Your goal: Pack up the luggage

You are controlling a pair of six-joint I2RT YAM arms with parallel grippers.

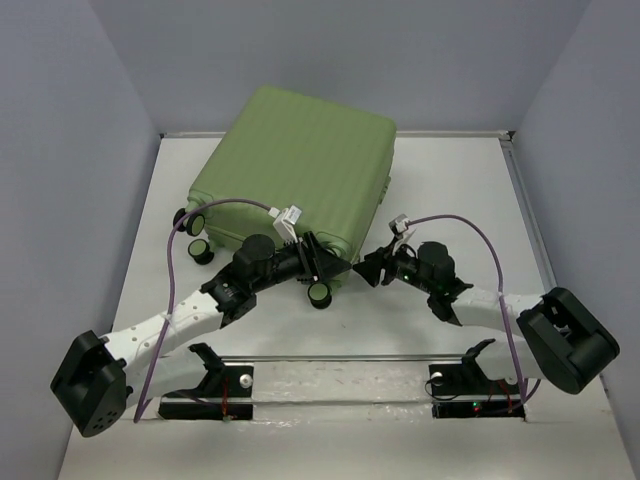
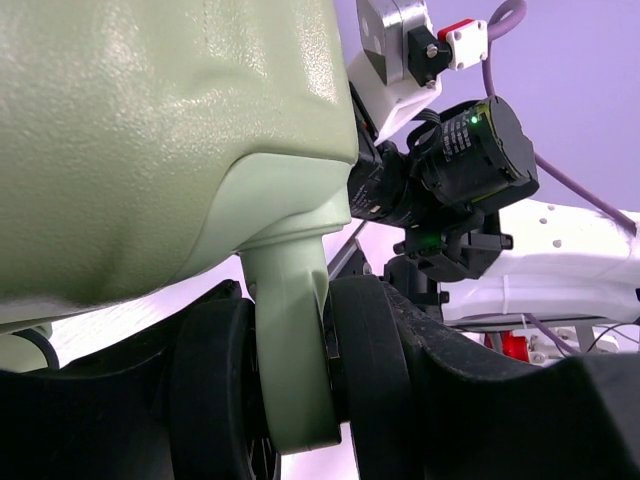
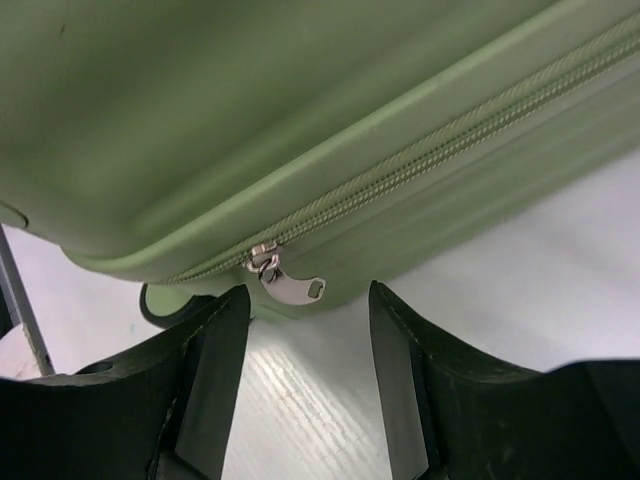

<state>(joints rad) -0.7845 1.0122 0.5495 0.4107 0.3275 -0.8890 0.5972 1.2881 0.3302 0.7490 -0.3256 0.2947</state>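
Luggage (image 1: 300,170) — zipper pull (image 3: 290,286) in right-wrist view only

White matte bench (image 1: 450,200), flat; close up in the right wrist view its surface shows a faint wood-like grain. Thin grey metal rail (image 1: 527,215) runs down the bench's right edge. Glossy, crinkled clear strip (image 1: 340,385) lies along the near edge. Plain pale grey-lilac panels close in three sides: back wall (image 1: 420,60), left wall (image 1: 60,200), right wall (image 1: 595,140). Light even and diffuse, shadows soft.
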